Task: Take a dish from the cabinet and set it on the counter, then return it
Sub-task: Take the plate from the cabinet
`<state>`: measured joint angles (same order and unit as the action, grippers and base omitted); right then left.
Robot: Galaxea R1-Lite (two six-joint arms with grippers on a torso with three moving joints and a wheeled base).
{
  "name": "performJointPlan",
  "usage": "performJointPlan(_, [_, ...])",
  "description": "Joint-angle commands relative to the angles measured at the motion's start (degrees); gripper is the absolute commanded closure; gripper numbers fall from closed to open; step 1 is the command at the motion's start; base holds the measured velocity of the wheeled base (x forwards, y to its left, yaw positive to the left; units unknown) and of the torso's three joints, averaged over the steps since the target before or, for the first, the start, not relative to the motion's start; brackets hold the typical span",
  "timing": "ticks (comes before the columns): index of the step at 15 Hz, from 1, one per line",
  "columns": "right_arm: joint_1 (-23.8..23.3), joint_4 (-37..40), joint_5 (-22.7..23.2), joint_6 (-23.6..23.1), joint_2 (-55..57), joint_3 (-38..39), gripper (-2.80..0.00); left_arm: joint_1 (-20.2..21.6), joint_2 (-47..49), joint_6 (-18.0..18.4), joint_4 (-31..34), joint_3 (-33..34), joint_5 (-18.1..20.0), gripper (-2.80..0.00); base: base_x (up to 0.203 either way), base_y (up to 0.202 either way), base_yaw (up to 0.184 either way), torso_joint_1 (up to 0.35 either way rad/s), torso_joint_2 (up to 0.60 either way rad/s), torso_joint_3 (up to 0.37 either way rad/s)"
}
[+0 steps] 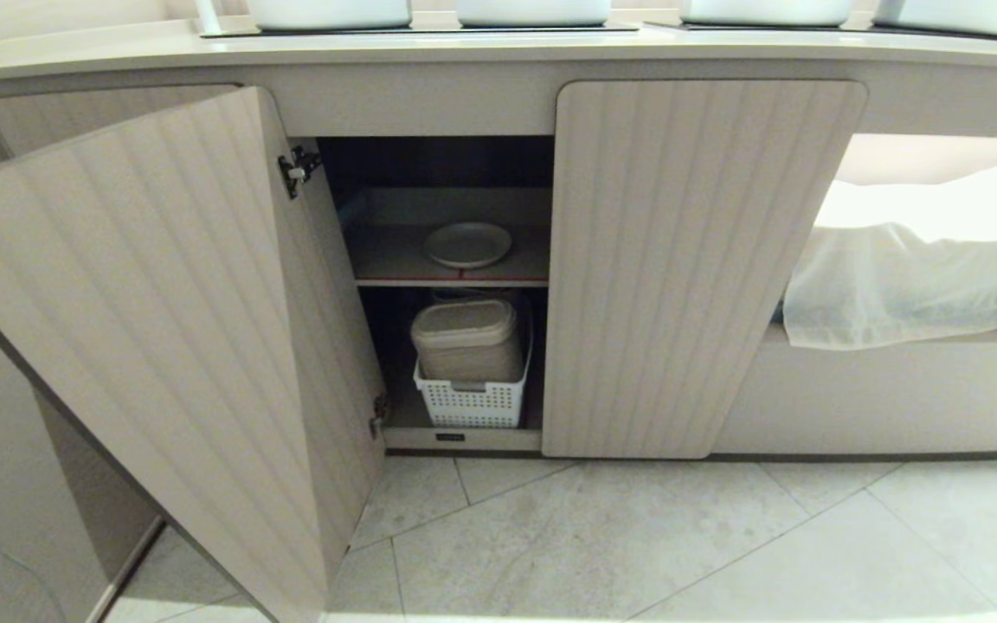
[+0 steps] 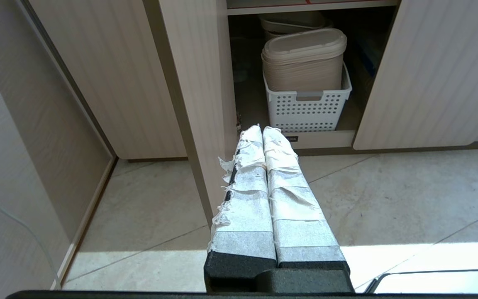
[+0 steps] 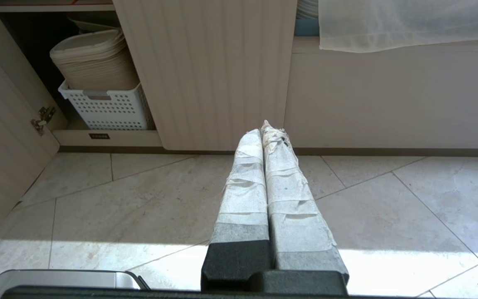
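The off-white round dish [image 1: 467, 244] lies flat on the red-edged inner shelf of the cabinet [image 1: 455, 281]. The cabinet's left fluted door [image 1: 161, 329] stands swung open; its right door [image 1: 689, 260] is closed. The cream counter [image 1: 498, 48] runs along the top. Neither arm shows in the head view. My left gripper [image 2: 262, 129] hangs low over the floor tiles before the open door's edge, tape-wrapped fingers pressed together, empty. My right gripper [image 3: 266, 128] hangs likewise in front of the closed door, shut and empty.
A white perforated basket [image 1: 472, 400] holding stacked beige containers [image 1: 466, 339] fills the cabinet's lower space. White bowls [image 1: 533, 10] stand on the counter. A white cloth [image 1: 923, 260] drapes over the open unit at right. Pale floor tiles [image 1: 637, 536] lie in front.
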<state>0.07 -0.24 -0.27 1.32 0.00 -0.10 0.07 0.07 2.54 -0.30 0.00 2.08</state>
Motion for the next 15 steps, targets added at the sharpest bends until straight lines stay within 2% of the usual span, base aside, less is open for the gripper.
performJointPlan(1, [0.01, -0.02, 0.00, 0.00, 0.00, 0.01, 0.00, 0.01, 0.01, 0.01, -0.05, 0.00, 0.02, 0.00, 0.000, 0.000, 0.000, 0.000, 0.00, 0.000])
performJointPlan(5, [0.01, -0.02, 0.00, 0.00, 0.00, 0.01, 0.00, 0.01, 0.01, 0.10, 0.04, 0.00, 0.02, 0.00, 0.000, -0.049, -0.003, 0.001, 0.00, -0.001])
performJointPlan(13, [0.01, -0.02, 0.00, 0.00, 0.00, 0.01, 0.00, 0.01, 0.01, 0.10, 0.04, 0.00, 0.02, 0.00, 0.000, -0.195, -0.002, 0.001, 0.00, 0.002])
performJointPlan(15, [0.01, -0.02, 0.00, 0.00, 0.00, 0.01, 0.00, 0.01, 0.01, 0.01, -0.05, 0.00, 0.02, 0.00, 0.000, -0.118, 0.002, 0.001, 0.00, 0.005])
